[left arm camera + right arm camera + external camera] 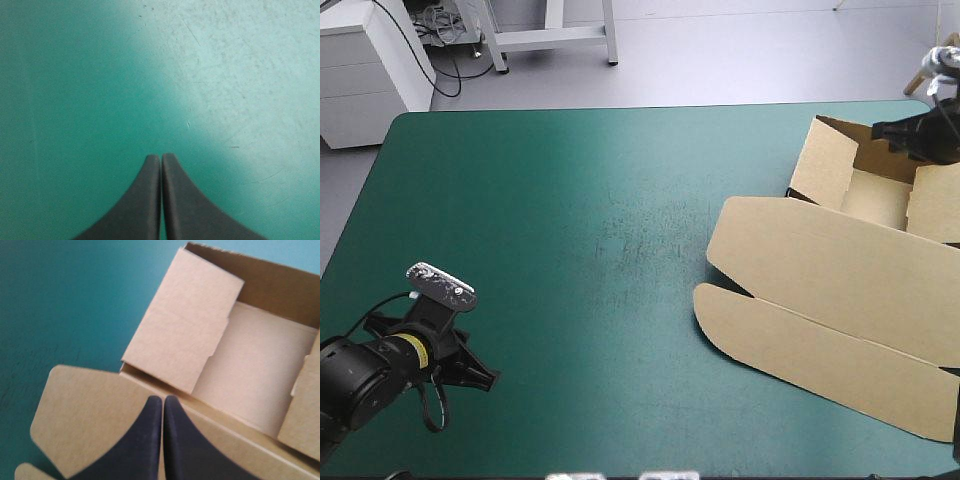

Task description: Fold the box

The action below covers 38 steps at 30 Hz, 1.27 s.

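The brown box (840, 270) lies at the table's right side as an open tray (875, 195) with raised walls. Its lid lies flat toward the table's near edge, the rounded flaps (720, 300) pointing to the middle of the table. My right gripper (880, 128) hovers over the tray's far wall with its fingers shut. In the right wrist view the right gripper (163, 398) is a pointed arch above the box (180, 340), one side wall leaning inward over the tray floor (250, 370). My left gripper (483, 377) rests shut at the near left, far from the box. Beneath the left gripper (161, 156) is only cover.
The teal-green cover (570, 230) stretches bare between the left gripper and the box. The box's lid reaches close to the table's right and near edges. The tray stands near the far right corner.
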Each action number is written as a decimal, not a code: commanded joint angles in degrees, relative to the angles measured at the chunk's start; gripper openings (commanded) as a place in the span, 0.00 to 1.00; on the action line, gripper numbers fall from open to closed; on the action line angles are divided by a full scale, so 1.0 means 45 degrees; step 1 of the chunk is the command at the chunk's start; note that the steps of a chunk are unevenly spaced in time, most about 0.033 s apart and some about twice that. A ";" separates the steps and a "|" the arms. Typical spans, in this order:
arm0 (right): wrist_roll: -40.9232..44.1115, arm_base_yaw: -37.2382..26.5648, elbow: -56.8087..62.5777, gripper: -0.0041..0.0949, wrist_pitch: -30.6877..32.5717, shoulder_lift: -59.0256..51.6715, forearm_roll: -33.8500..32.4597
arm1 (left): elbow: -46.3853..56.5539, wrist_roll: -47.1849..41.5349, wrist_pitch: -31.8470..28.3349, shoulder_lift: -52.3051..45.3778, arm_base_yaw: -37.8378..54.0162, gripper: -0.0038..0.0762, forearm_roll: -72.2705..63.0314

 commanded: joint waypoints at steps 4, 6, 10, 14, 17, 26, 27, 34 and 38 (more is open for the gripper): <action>-0.0793 0.1235 0.2628 0.04 -0.1282 -0.2729 0.0387 | -0.0269 -0.0102 -0.0563 -0.0188 -0.0017 0.04 0.0224; -0.1091 0.1664 0.3804 0.04 -0.1632 -0.3536 0.0387 | -0.0167 -0.0102 -0.0672 -0.0360 -0.0017 0.04 0.0266; -0.1742 0.2310 0.6323 0.04 -0.2485 -0.5209 0.0387 | 0.0577 -0.0102 -0.1526 -0.1093 -0.0017 0.04 0.0266; -0.2123 0.2459 0.8876 0.04 -0.3055 -0.6968 0.0308 | 0.1547 -0.0102 -0.2308 -0.1914 -0.0017 0.04 0.0266; -0.2285 0.2459 1.0422 0.04 -0.3276 -0.8050 0.0188 | 0.2056 -0.0102 -0.2223 -0.2340 -0.0017 0.04 0.0180; -0.3147 0.2459 1.3811 0.04 -0.3637 -1.1332 0.0188 | 0.3542 -0.0105 -0.2806 -0.3051 -0.0017 0.04 -0.0375; -0.3238 0.2459 1.4070 0.04 -0.3637 -1.1675 0.0188 | 0.3668 -0.0105 -0.2806 -0.3051 -0.0017 0.04 -0.0375; -0.3358 0.2459 1.4859 0.04 -0.3668 -1.3494 0.0159 | 0.4170 -0.0010 -0.3293 -0.3051 -0.0017 0.04 -0.0404; -0.3236 0.2459 1.5140 0.04 -0.3642 -1.3888 0.0128 | 0.4194 -0.0010 -0.3377 -0.3051 -0.0017 0.04 -0.0380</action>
